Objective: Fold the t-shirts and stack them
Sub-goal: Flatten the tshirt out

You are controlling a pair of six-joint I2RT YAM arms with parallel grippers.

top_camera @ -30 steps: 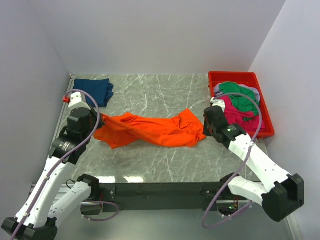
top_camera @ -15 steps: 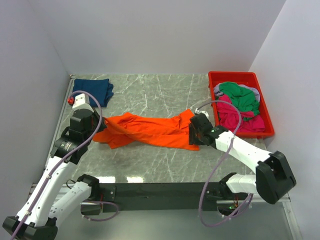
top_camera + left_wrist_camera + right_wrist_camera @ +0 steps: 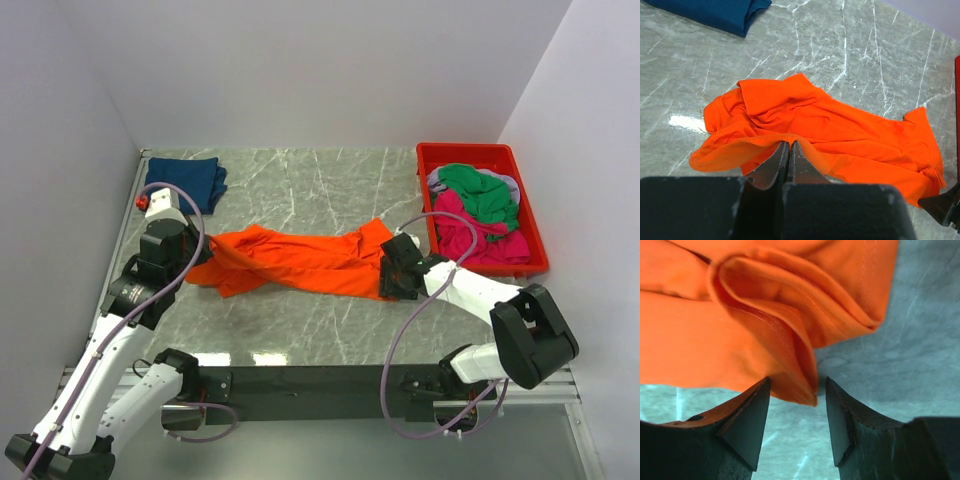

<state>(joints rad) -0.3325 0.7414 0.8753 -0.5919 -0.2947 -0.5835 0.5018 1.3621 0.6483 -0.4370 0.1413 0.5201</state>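
The orange t-shirt (image 3: 300, 260) lies crumpled and stretched across the middle of the marble table. My left gripper (image 3: 203, 258) is shut on the shirt's left edge; in the left wrist view the fingers (image 3: 788, 150) pinch a fold of orange cloth (image 3: 840, 120). My right gripper (image 3: 392, 283) is open at the shirt's right end, its jaws either side of a folded corner (image 3: 795, 375) just above the table. A folded navy t-shirt (image 3: 185, 180) lies at the back left. Green (image 3: 475, 185), magenta (image 3: 470, 232) and grey shirts lie in the red bin.
The red plastic bin (image 3: 530, 225) stands at the right edge. White walls close in the table on the left, back and right. Bare marble (image 3: 320, 185) shows behind the orange shirt and in front of it.
My right arm has swung from beside the bin down and left to the orange shirt's right corner. My left gripper has shifted slightly, still holding the shirt's left edge.
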